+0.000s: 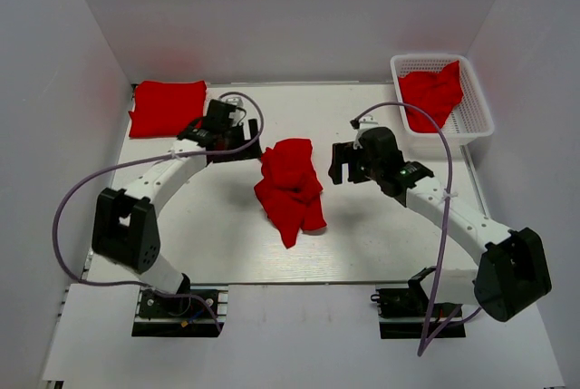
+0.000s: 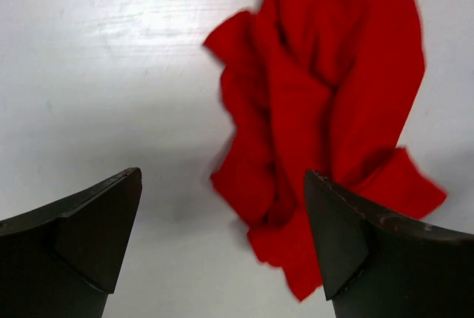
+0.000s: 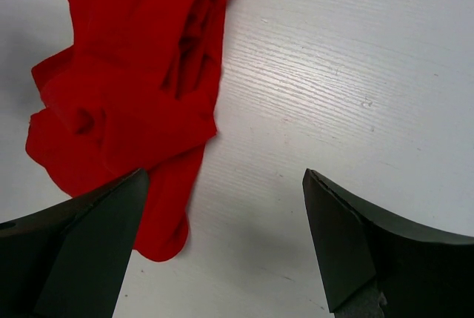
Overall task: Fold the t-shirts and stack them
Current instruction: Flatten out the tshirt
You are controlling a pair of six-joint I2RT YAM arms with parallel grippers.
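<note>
Landmark: I take the white mesh basket (image 1: pixel 478 110), at the far right corner of the table (image 1: pixel 217 248), as my reference.
Crumpled t-shirt (image 1: pixel 290 188): I see it lying loose on the table, to the left of the basket and nearer the arm bases, well apart from it.
Long axis: from the top view I read it running from far to near. The far end is broad and bunched. The near end narrows to a tip that points toward the bases.
Third t-shirt (image 1: pixel 432 92): heaped inside the basket, unfolded, with cloth up to the rim.
Folded t-shirt (image 1: pixel 168 108): flat in a rough rectangle, straight across the table from the basket, at the far left corner. Its long side runs left to right.
Right gripper (image 3: pixel 226 173): between the basket and the crumpled t-shirt. My wrist view shows the jaws wide apart with nothing between them, above bare table, the cloth just off the left finger.
Left gripper (image 2: pixel 222 175): on the far side of the crumpled t-shirt from the basket. Jaws wide, holding nothing, the cloth showing ahead between the fingers.
</note>
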